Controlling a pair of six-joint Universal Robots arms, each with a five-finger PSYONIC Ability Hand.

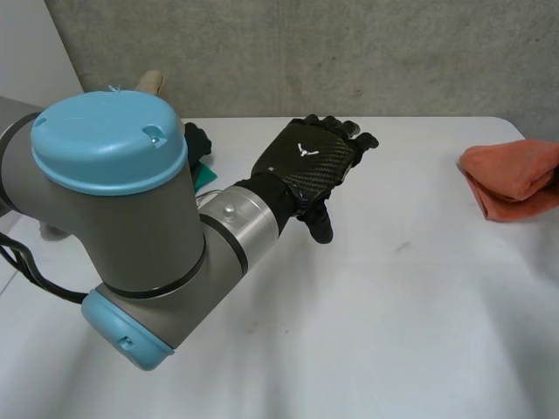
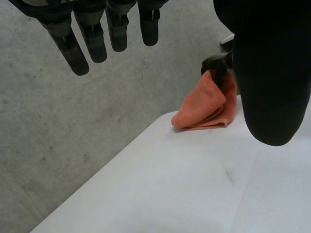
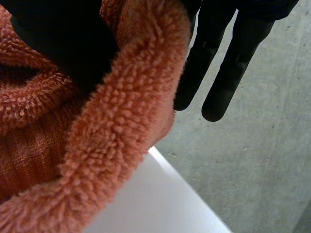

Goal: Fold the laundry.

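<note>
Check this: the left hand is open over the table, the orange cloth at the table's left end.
Wrong end: the head view shows the cloth at the table's right end. The left hand is indeed open over the table.

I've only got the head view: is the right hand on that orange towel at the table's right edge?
Observer: Yes, the right hand pinches a fold of the orange towel between thumb and fingers.
Operator: Is it lifted?
Observer: Its top is pulled up into a peak; its bottom rests on the table.
Operator: And the other palm?
Observer: The left hand has straight fingers, holding nothing.
</note>
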